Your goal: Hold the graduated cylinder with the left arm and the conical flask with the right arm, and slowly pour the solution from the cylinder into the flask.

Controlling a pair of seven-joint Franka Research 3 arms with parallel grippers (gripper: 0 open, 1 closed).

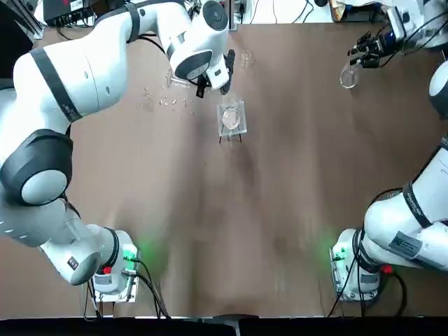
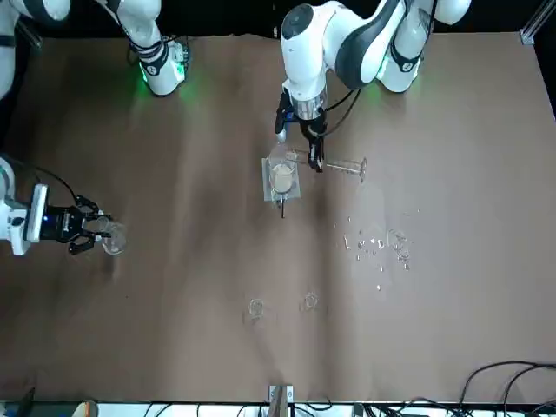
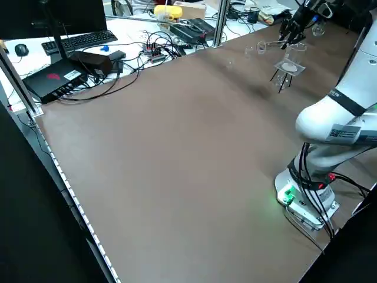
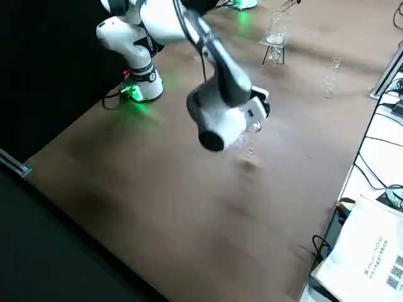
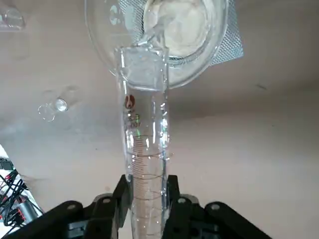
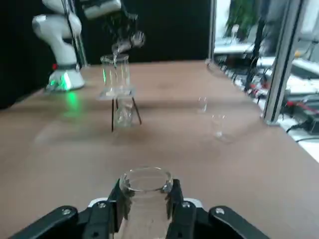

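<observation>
Step in hand, by judgement: pouring from the cylinder into the beaker, with the flask already gripped but held apart. Clamped around the graduated cylinder (image 5: 145, 119): the left tool (image 5: 149, 186), beyond the middle of the surface (image 1: 280, 210), on the robot's left side. Clamped around the conical flask (image 6: 145, 219): the right tool (image 6: 147, 194), well apart, over the far right part. Cylinder strongly tilted, almost lying in the air, with the spout over the glass beaker (image 6: 115, 79) on the tripod stand (image 6: 135, 110), not over the flask. Flask nearly upright, mouth open upward. Thin stream of liquid running from the spout into the beaker; level inside the cylinder impossible to tell.

Next move, as judged from this: bring the flask beside the beaker, or carry the cylinder toward the flask, with the spout directly above the flask's mouth before any further tilting. For a pour into the flask, better first to reduce the tilt, so as not to lose more solution into the beaker or onto the surface. After this, tilt slowly and keep the flask steady, with the spout close to the neck but without knocking the rim. Possible trouble: smooth glass turning or slipping in the grip, or the long cylinder hitting the beaker on the way. Also to avoid: the glass fragments (image 2: 360, 248) scattered on the surface, on the robot's left side.
</observation>
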